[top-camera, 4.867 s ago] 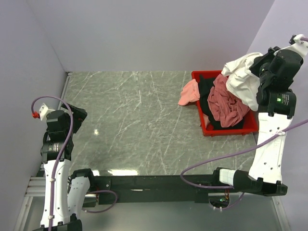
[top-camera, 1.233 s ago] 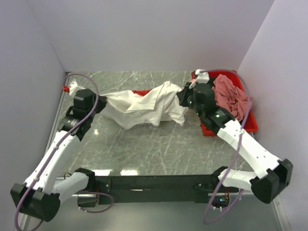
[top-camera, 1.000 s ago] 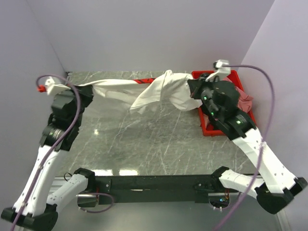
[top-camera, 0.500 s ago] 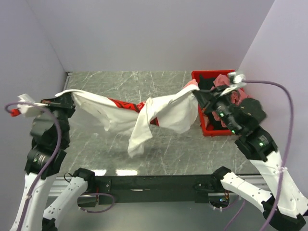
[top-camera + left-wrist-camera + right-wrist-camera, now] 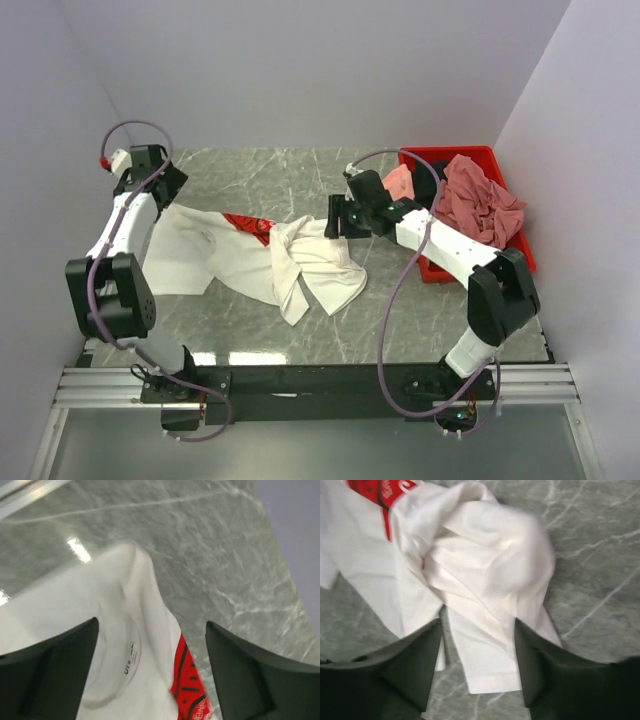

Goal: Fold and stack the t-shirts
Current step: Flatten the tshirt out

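I have the white t-shirt down on the counter, between the two arms and well clear of the red bin. The left gripper hovers over the collar with its jaws spread and nothing in them; the right gripper is likewise parted and empty above the bunched end of the cloth.

My worry is that bunched end. The right half lies doubled over itself in a heap, and the red graphic shows only partly; folding now would probably lock those creases in and give a lopsided base for the stack. A pinch there could catch several layers and drag the whole shirt instead of spreading it.

The dusty rose tee and the light pink tee sit in the bin, right beside my right arm; a careless swing might hook the pink one and pull it out.
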